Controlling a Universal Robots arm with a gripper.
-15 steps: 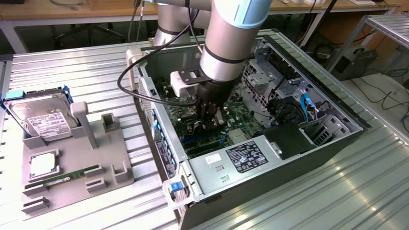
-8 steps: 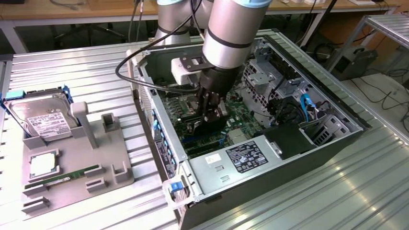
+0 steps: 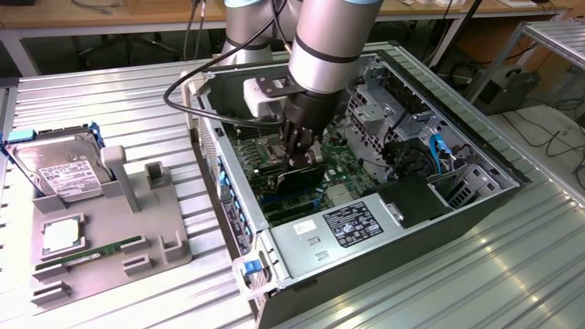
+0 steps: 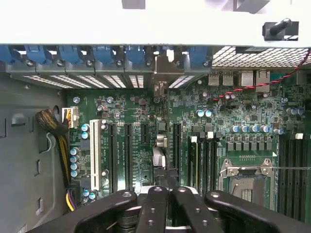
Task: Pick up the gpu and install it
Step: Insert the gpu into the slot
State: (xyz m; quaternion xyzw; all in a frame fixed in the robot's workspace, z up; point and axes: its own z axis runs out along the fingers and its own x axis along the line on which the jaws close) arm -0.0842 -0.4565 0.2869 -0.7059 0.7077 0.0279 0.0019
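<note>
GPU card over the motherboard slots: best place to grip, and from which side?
Grip the thin green expansion card with black cooler by its upper long edge, from straight above, pinching its flat faces. It stands on edge over the green motherboard, slot edge down, leaving the top free. The gripper is shut on it there.

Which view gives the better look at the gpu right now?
The exterior view: the gpu shows its black face, standing upright over the motherboard between the shut fingers. The wrist view shows it edge-on, a thin strip.
</note>
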